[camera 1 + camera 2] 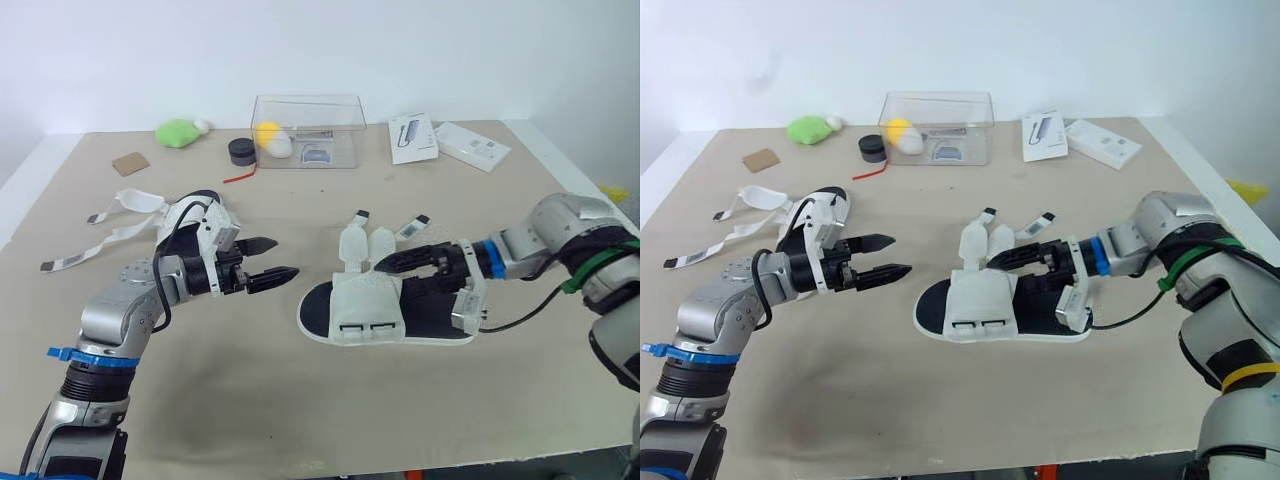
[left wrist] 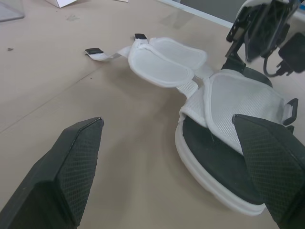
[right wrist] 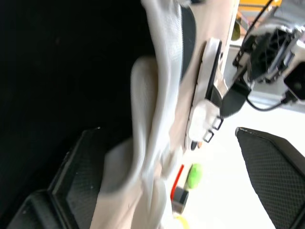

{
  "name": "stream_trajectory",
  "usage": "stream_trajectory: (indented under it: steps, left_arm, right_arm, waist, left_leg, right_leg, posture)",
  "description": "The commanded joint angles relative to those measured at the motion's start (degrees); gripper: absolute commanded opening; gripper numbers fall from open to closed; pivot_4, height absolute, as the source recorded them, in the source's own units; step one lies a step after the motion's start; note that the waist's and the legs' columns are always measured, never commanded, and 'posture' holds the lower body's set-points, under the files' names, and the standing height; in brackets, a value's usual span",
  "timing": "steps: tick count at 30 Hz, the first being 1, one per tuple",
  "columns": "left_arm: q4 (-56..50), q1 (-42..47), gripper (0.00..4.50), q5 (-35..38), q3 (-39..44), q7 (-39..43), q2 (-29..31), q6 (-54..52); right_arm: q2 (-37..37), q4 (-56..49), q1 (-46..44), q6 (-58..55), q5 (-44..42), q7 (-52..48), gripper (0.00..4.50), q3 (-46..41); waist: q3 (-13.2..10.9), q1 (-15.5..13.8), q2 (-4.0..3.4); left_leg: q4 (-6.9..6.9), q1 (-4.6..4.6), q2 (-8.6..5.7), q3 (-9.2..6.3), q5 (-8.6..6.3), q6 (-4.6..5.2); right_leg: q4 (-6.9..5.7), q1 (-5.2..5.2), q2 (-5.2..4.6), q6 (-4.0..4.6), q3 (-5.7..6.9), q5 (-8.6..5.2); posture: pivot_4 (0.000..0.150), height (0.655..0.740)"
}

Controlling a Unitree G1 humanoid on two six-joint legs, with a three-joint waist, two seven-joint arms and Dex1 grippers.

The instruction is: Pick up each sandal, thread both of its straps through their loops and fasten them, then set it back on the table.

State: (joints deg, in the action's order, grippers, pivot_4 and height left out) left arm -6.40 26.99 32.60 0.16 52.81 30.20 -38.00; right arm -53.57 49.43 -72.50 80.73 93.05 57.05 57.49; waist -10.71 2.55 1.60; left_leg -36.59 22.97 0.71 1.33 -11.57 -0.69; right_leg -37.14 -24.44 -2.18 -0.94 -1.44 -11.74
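Observation:
A white sandal with a black footbed (image 1: 385, 312) lies in the middle of the table. Both its strap flaps (image 1: 366, 243) are folded open toward the far side, with dark tabs at the ends. My right gripper (image 1: 392, 268) hovers open low over the sandal's heel half, and its fingers point at the flaps. My left gripper (image 1: 287, 257) is open a little left of the sandal's toe, holding nothing. A second white sandal (image 1: 196, 212) lies behind my left arm, with its long straps (image 1: 100, 235) spread out to the left. The left wrist view shows the middle sandal (image 2: 228, 143) ahead between its fingers.
At the back stand a clear box (image 1: 307, 130) with a yellow object inside, a black round container (image 1: 241, 151), a green plush (image 1: 178, 132), a cardboard scrap (image 1: 130, 163) and two white boxes (image 1: 413, 137) (image 1: 472, 146). The table's front half is bare.

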Motion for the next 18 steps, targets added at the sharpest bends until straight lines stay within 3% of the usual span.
stream_trajectory:
  steps: [1, 3, 4, 6, 8, 9, 11, 13, 16, 18]
  left_arm:
    - [-4.32, 0.03, 4.24, 1.15, -0.18, 0.15, -0.51, 0.66]
    - [-6.67, -0.77, 3.69, 1.79, -2.03, 0.64, -1.57, 0.34]
    - [-7.25, -0.98, 3.1, 1.87, -2.5, 0.78, -1.81, 0.21]
    - [-7.79, -1.15, 2.53, 0.57, -4.62, 0.26, -2.59, 0.33]
    - [-7.38, -1.16, 1.99, -1.5, -7.0, -0.33, -3.03, 0.99]
    - [-7.0, -1.17, 1.46, -2.62, -8.14, -0.58, -3.21, 1.63]
    - [-5.84, -1.31, 0.83, -5.06, -10.93, -1.27, -3.98, 2.69]
    - [-4.36, -1.86, 0.15, -8.26, -13.79, -1.53, -4.1, 4.35]
    - [-1.89, -2.97, 0.04, -11.01, -15.89, -1.87, -4.69, 6.38]
    - [-0.45, -3.65, 0.04, -13.46, -17.56, -2.04, -4.61, 8.06]
  right_arm:
    - [-4.09, 7.51, -1.55, 2.29, -5.5, -1.96, 4.48, -2.68]
    - [-5.46, 13.83, -1.46, 5.17, -10.77, -7.3, 4.5, -4.86]
    - [-5.72, 15.43, -1.38, 5.88, -12.52, -9.33, 4.5, -5.55]
    - [-4.23, 26.33, -2.08, 9.7, -20.91, -16.53, 4.5, -10.19]
    - [-0.2, 44.66, -4.44, 11.64, -27.61, -30.47, 4.5, -21.79]
    - [1.77, 55.01, -6.66, 11.74, -30.15, -40.8, 4.5, -30.77]
    - [4.77, 68.2, -9.11, -11.47, -48.98, -82.41, 4.5, -64.37]
    - [6.03, 70.57, -11.18, -39.28, -64.45, -106.99, 4.5, -83.3]
    - [6.93, 70.57, -14.48, -70.61, -73.34, -116.17, 4.5, -90.01]
    - [7.6, 70.57, -15.42, -82.01, -76.64, -116.96, 4.5, -91.29]
  waist:
    - [0.0, 0.0, 0.0]
    - [0.01, 0.02, 0.01]
    - [0.02, 0.03, 0.03]
    - [0.04, 0.11, 0.07]
    - [0.02, 1.0, 0.23]
    - [0.02, 1.1, 0.23]
    - [-0.06, 2.02, 0.42]
    - [-0.13, 2.7, 0.6]
    - [-0.14, 3.0, 0.62]
    - [-0.14, 2.99, 0.61]
  left_leg:
    - [0.0, 0.01, -0.02, 0.02, -0.01, 0.02]
    - [0.0, 0.02, -0.04, 0.06, -0.04, 0.06]
    - [0.0, 0.0, -0.04, 0.11, -0.07, 0.13]
    - [0.0, -0.04, -0.04, 0.19, -0.12, 0.2]
    - [0.0, -0.12, -0.01, 0.22, -0.12, 0.21]
    - [0.09, -0.54, 0.02, 0.28, -0.12, 0.24]
    - [0.09, -0.72, 0.03, 0.26, -0.11, 0.24]
    - [0.2, -1.39, 0.44, 0.19, -0.09, 0.3]
    - [0.24, -1.88, 0.72, 0.09, -0.11, 0.29]
    - [0.23, -1.85, 0.71, 0.06, -0.11, 0.28]
  right_leg:
    - [0.02, 0.0, -0.02, -0.03, -0.01, 0.02]
    - [0.05, 0.01, -0.05, -0.06, -0.03, 0.02]
    - [0.09, 0.04, -0.06, -0.1, -0.07, 0.03]
    - [0.13, 0.07, -0.04, -0.12, -0.17, 0.04]
    - [0.13, 0.08, -0.01, -0.14, -0.26, 0.06]
    - [0.17, 0.43, 0.06, -0.18, -0.38, 0.09]
    - [0.17, 0.61, 0.09, -0.19, -0.32, 0.06]
    - [0.92, 1.52, 0.34, -0.36, -0.11, 0.31]
    - [1.13, 2.07, 0.44, -0.11, -0.16, 0.31]
    - [1.07, 1.96, 0.44, -0.02, -0.15, 0.26]
  posture:
    - [0.15, 0.74]
    - [0.15, 0.74]
    - [0.15, 0.74]
    - [0.15, 0.74]
    - [0.15, 0.74]
    - [0.15, 0.74]
    - [0.15, 0.74]
    - [0.15, 0.74]
    - [0.15, 0.74]
    - [0.15, 0.74]
